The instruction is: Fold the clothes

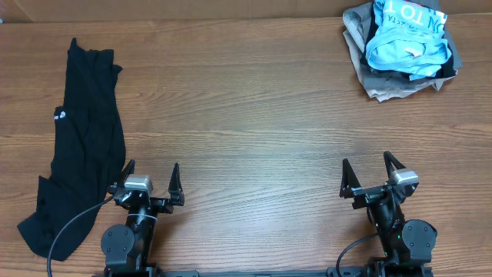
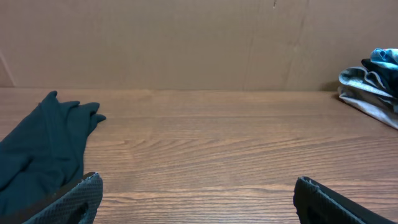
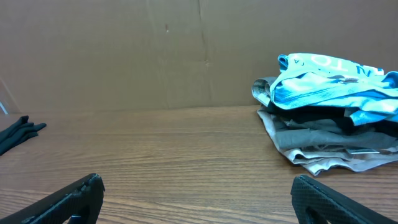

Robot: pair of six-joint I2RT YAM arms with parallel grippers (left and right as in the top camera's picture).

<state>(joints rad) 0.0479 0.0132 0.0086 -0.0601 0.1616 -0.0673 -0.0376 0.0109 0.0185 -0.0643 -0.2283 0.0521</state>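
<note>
**Hazards.** The black garment (image 1: 81, 146) lies crumpled lengthwise down the left side of the overhead frame. Its lower end is bunched beside the left arm's base, and a cable (image 1: 73, 227) crosses it there. In my judgement, a grab at a bunched ridge would take several layers at once and twist the cloth tighter rather than spread it. The cable could also snag the fabric.

The pile of clothes (image 1: 400, 50) sits in the upper right corner, a light blue garment (image 1: 407, 38) on top of grey and tan pieces. Pulling one item sideways could drag the whole stack across the table (image 1: 254, 108) and undo it.

**End effectors.** The left gripper (image 1: 152, 169) is at lower left, its fingers spread wide and holding nothing. The black garment lies just beside its outer finger, and whether they touch cannot be told. The right gripper (image 1: 367, 161) is at lower right, also spread wide and empty. It touches nothing and is well apart from the pile.
</note>
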